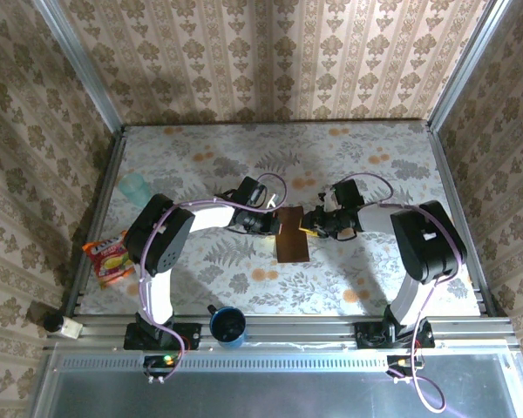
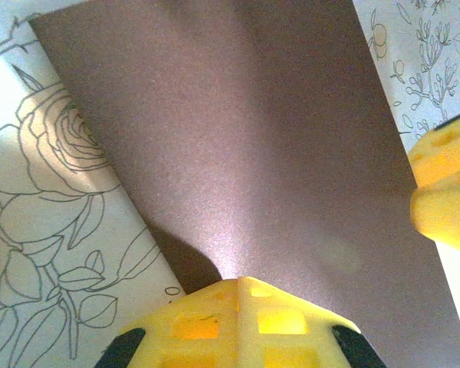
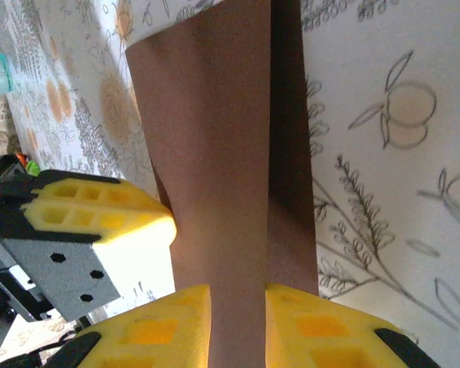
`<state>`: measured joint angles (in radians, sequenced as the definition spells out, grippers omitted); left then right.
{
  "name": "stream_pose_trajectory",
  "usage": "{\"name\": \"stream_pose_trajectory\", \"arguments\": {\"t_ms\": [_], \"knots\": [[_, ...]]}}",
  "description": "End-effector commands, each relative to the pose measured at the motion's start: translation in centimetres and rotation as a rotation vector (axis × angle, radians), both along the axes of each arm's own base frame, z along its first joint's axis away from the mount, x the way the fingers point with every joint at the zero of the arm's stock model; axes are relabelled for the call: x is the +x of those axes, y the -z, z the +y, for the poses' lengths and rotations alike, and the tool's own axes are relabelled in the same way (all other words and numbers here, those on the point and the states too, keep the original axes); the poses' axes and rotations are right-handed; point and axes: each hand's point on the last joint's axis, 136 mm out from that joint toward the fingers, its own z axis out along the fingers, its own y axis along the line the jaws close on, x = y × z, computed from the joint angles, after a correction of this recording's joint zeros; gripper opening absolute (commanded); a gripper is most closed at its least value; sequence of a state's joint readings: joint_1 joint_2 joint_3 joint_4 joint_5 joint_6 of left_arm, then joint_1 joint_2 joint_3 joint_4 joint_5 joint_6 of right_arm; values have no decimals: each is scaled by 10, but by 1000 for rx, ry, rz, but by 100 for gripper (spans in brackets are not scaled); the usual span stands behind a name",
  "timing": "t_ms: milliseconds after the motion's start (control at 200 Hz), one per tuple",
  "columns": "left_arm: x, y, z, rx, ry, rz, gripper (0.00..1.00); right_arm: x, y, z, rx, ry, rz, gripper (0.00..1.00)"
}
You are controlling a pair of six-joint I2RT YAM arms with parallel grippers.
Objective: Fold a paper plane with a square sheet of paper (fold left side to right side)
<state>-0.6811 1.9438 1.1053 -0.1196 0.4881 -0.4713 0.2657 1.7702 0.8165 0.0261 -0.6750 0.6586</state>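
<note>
On the table (image 1: 200, 165), where the square sheet of paper (image 1: 292, 237) lies mid-way between your arms, let the closed left gripper (image 2: 238, 295) pin it flat while the right gripper (image 3: 238, 326), narrowed onto the raised flap, aligns the edges squarely.

there is one sheet of paper (image 1: 292, 233), dark reddish-brown; two cups, a blue cup (image 1: 228, 326) and a pale green cup (image 1: 134, 185); one orange snack packet (image 1: 109, 258); two robot arms, left arm (image 1: 161, 235) and right arm (image 1: 423, 239).
</note>
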Motion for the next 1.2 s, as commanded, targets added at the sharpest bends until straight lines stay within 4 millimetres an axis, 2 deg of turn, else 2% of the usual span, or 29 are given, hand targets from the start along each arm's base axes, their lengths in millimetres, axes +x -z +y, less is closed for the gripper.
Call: {"name": "stream_pose_trajectory", "arguments": {"t_ms": [0, 110, 215, 275, 425, 485, 665, 905, 1195], "knots": [[-14, 23, 16, 91, -12, 45, 0, 0, 6, 2, 17, -27, 17, 24], [-9, 19, 16, 78, -20, 31, 0, 2, 6, 1, 18, -25, 18, 20], [0, 9, 16, 56, -21, 6, 0, 2, 3, 2, 24, -36, 15, 12], [6, -1, 17, 44, -20, -21, 4, 1, 1, 1, 28, -39, 16, 7], [15, -38, 18, 21, 2, -163, 23, 3, -9, 0, 55, -20, 19, 5], [14, -55, 17, 0, 17, -233, 34, 5, -13, 2, 66, -13, 20, 4], [-13, -84, 10, 0, 126, -420, 52, 16, -21, 5, 82, 6, 31, 3], [-62, -80, -17, 73, 298, -559, 67, 23, -18, 6, 76, 20, 66, 3], [-65, -64, -45, 268, 347, -681, 77, 24, -17, 5, 74, 33, 75, 4]]}}
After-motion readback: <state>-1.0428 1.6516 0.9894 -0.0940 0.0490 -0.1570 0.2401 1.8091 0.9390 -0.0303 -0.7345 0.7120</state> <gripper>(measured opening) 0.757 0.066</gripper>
